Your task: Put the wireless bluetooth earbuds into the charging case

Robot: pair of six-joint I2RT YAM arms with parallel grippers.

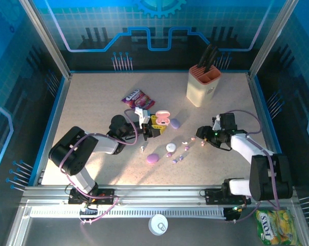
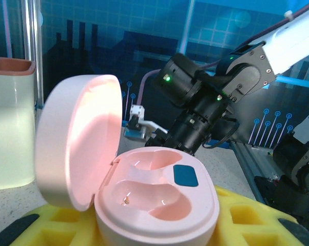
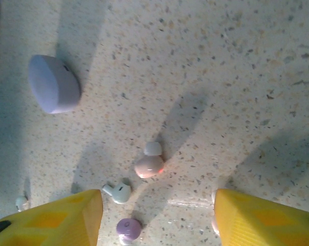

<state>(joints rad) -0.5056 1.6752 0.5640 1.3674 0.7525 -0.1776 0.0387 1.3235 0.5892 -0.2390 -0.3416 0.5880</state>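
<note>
My left gripper point(image 2: 154, 228) is shut on an open pink charging case point(image 2: 159, 205), its yellow pads point(image 2: 252, 220) against both sides. The lid point(image 2: 75, 138) stands up at the left and both wells are empty. From above, that case point(image 1: 162, 118) sits mid-table at the left gripper point(image 1: 154, 124). My right gripper point(image 3: 159, 220) hovers open over the table, with nothing between its yellow fingers point(image 3: 54, 218). Just ahead of it lie a pink earbud point(image 3: 149, 165), a white earbud point(image 3: 118, 192) and a lilac earbud point(image 3: 128, 228). In the top view the right gripper point(image 1: 201, 135) is above the scattered earbuds point(image 1: 193, 138).
A lilac closed case point(image 3: 54, 83) lies beyond the buds. A purple case point(image 1: 152, 158) and a white one point(image 1: 170, 147) rest among more buds. A knife block point(image 1: 203, 86) stands at the back right, a snack packet point(image 1: 138, 97) behind the left gripper.
</note>
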